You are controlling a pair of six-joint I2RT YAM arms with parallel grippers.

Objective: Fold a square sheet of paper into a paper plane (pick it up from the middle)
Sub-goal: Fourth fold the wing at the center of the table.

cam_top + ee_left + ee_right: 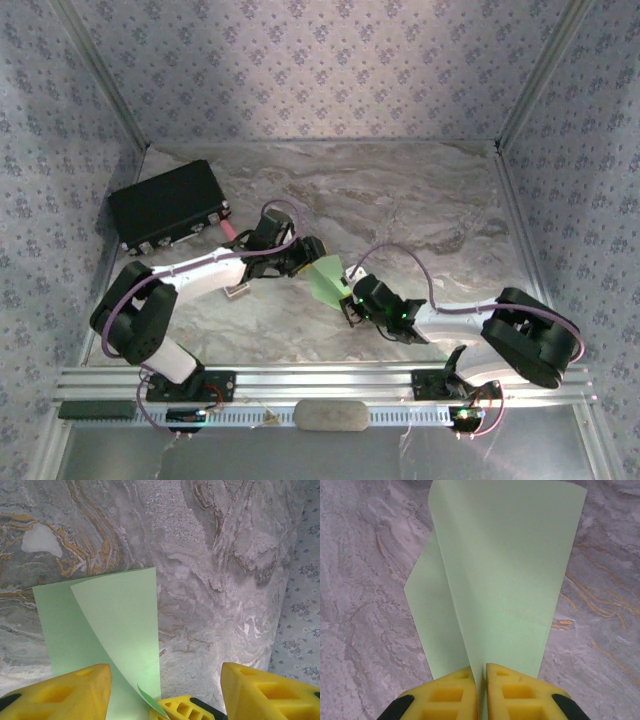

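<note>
The black box (pixel 165 205) at the back left looks closed. The green paper (pixel 505 570), folded over, is mid-worktop (pixel 420 200), loosely between the right hand's slightly open fingers. The left hand (pixel 162 685) is open.

The folded green paper (pixel 327 281) sits between the left hand (pixel 309 257) and right hand (pixel 348 298).

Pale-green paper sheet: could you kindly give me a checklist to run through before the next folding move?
1. Right pincer shut on the thin pale-green folded paper sheet: not ok, slightly open.
2. Left pincer open, jaws wide apart: ok.
3. Paper layers lying flush together: not ok, they splay apart.
4. Paper resting on the grey marbled tabletop: cannot tell.
5. Big black rectangular box well away from the paper: ok.
</note>
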